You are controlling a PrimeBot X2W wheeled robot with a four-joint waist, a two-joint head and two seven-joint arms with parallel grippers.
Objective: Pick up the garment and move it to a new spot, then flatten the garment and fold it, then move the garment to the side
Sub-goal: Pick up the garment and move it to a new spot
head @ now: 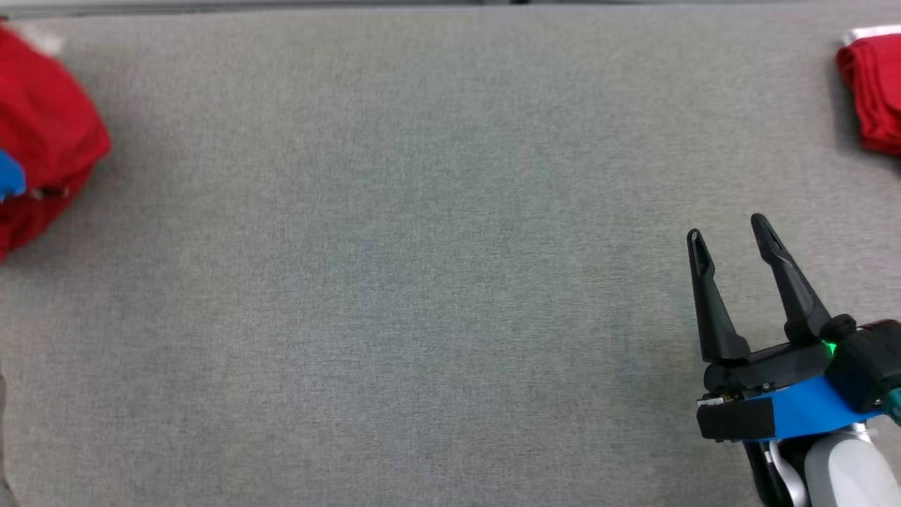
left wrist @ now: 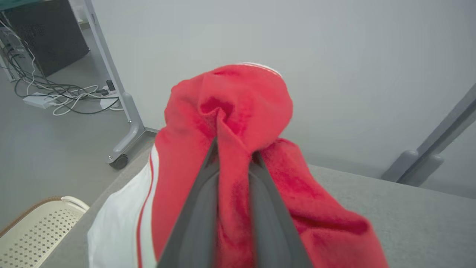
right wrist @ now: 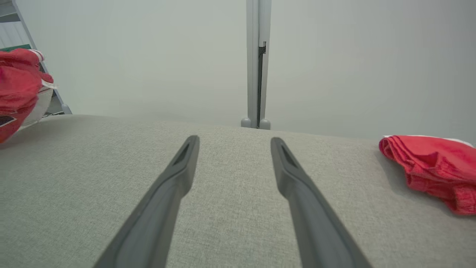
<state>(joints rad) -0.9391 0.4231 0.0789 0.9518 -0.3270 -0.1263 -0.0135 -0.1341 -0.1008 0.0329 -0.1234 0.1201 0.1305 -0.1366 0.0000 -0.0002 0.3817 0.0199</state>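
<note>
Garment (head: 42, 134) gripped at the left edge of the counter (head: 422, 282)
Left hand (left wrist: 235, 149) is clamped on a red fold; right hand (head: 728, 229) hovers, fingers apart, near the right edge. Pickup looks begun; moving, flattening, folding and setting aside remain.

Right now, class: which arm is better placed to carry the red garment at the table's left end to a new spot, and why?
Left looks better. The left pincer pinches a fold of the red garment; the right pincer stands open over the table, far from it.
</note>
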